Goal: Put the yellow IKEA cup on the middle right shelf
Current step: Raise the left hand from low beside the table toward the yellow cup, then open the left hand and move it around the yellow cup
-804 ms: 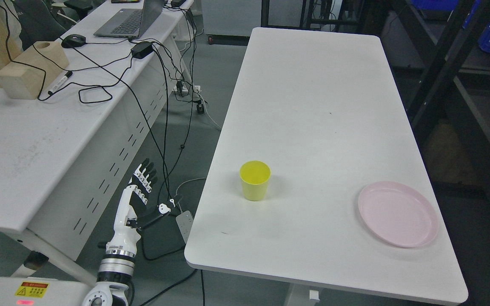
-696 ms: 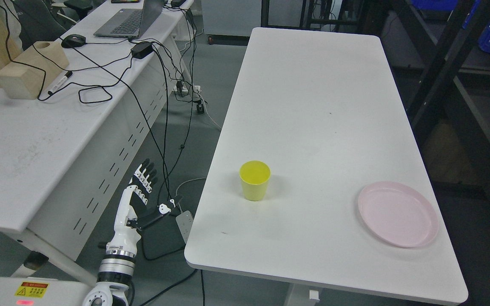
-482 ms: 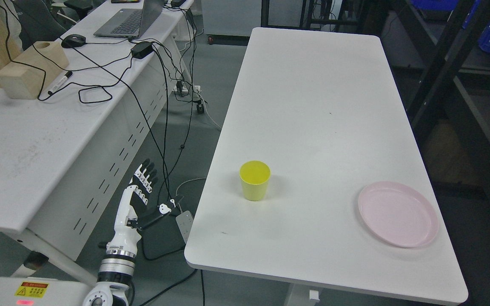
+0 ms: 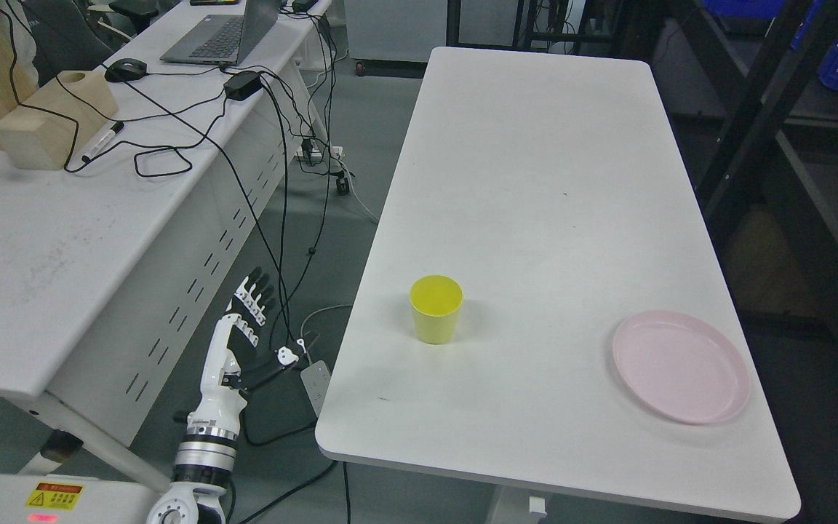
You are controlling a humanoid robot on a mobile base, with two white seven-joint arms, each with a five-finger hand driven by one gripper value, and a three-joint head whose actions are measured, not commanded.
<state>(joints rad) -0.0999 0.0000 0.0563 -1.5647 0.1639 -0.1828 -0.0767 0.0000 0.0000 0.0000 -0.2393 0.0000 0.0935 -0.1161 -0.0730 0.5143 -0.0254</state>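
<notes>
1. The yellow cup (image 4: 436, 318) stands upright on the white table (image 4: 535, 182), mouth up, toward the near left part of the top and well apart from the pink plate (image 4: 681, 366) at the near right
2. The left hand (image 4: 246, 342) hangs off the table's left edge, above the tabletop's height, fingers (image 4: 253, 291) spread and thumb out, holding nothing
3. From that hand the cup lies to the right and no higher, so the reach can travel right over the table edge without rising first
4. The cup's long axis is vertical, which suits a side grasp round its wall
5. The right hand is out of view, so the left is the only hand seen near the cup
6. Dark shelving (image 4: 768, 131) stands beyond the table's right side
</notes>
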